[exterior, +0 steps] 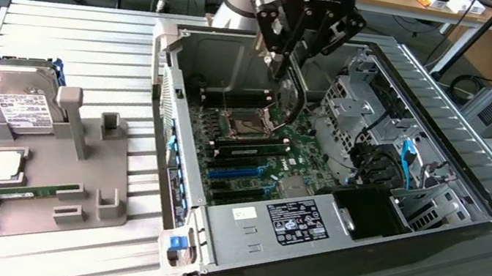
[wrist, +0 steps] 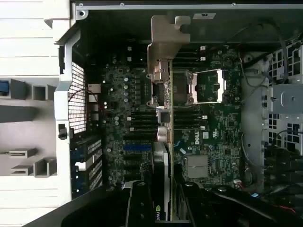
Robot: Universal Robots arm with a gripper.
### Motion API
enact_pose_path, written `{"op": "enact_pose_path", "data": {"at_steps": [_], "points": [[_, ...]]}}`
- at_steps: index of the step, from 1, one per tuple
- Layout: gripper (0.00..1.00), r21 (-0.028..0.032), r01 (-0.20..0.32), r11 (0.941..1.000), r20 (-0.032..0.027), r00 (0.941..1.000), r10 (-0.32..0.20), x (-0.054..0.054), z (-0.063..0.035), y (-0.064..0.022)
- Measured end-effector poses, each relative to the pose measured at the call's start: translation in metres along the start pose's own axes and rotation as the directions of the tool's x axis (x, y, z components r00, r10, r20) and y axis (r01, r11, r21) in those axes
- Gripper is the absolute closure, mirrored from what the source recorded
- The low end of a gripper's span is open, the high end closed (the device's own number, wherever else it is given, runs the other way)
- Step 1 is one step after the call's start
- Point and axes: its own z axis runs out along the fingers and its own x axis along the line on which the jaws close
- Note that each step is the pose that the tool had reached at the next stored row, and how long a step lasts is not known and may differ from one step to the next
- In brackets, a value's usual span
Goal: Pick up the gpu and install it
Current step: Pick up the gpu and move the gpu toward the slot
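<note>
While tool (exterior: 284, 66) grips gpu (wrist: 161, 175) edge-on over motherboard (wrist: 213, 127), Dell logo readable there.

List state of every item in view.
gripper: shut on gpu
gpu: held on edge over motherboard
case: open, side panel off
hard drive: upright in holder
RAM stick: on edge in holder
</note>
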Motion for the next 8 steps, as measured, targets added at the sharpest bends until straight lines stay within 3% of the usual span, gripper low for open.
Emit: {"op": "enact_pose_path", "data": {"at_steps": [1, 8], "points": [[0.73, 0.0, 0.0, 1.0, 0.0, 1.0, 0.0, -0.01, 0.0002, 0.0002], [0.73, 0.0001, 0.0, 1.0, 0.0, 1.0, 0.0, -0.054, 0.0013, 0.0009]]}}
